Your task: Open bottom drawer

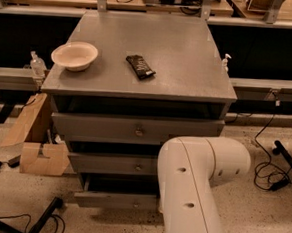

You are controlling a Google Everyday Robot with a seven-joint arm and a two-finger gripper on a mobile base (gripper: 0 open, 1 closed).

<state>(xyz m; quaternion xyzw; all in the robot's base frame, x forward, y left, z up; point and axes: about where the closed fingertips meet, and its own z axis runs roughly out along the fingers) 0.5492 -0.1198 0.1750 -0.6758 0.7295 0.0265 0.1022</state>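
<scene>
The grey cabinet point(138, 90) has three drawers. The bottom drawer point(112, 200) has the slimmest front; it stands pulled out a little, with a dark gap above it, and its small knob point(137, 204) shows near the arm. The middle drawer point(112, 164) and the top drawer point(135, 129) sit above it. My white arm point(196, 187) rises in the foreground and covers the right part of the lower drawers. My gripper is hidden behind or below the arm and does not show.
A white bowl point(74, 55) and a dark snack bar point(140, 67) lie on the cabinet top. Cardboard boxes point(38, 156) stand on the floor at the left. Cables point(270, 172) lie at the right, a dark stand leg point(43, 216) at the lower left.
</scene>
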